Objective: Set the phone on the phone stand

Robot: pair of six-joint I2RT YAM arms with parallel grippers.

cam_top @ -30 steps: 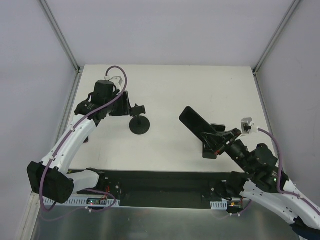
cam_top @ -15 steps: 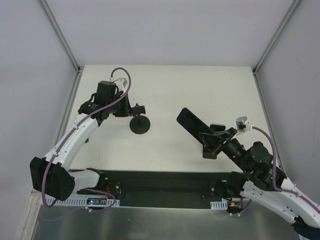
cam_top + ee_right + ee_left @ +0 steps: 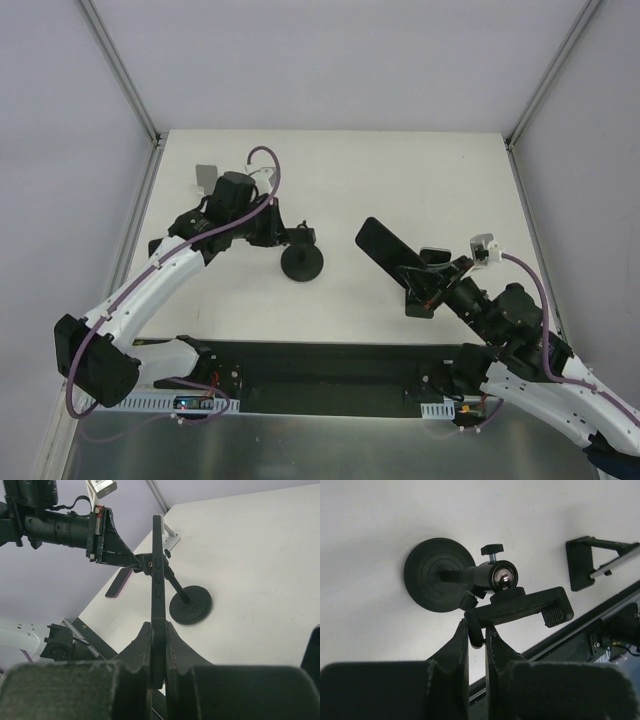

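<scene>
Stand (image 3: 440,575): sitting on table (image 3: 400,180), left of centre; left gripper (image 3: 476,632) is pinching its clamp (image 3: 520,605), dragging it rightward toward the phone.
Phone (image 3: 158,565): right gripper (image 3: 158,627) is gripping it edge-up, well apart, seemingly readying insertion.

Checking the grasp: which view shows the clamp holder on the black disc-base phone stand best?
Left wrist: the clamp holder of the black disc-base phone stand is large and sharp, the left gripper shut on its end. Top external shows it small beside the gripper; right wrist hides part of it behind the held black phone.
</scene>
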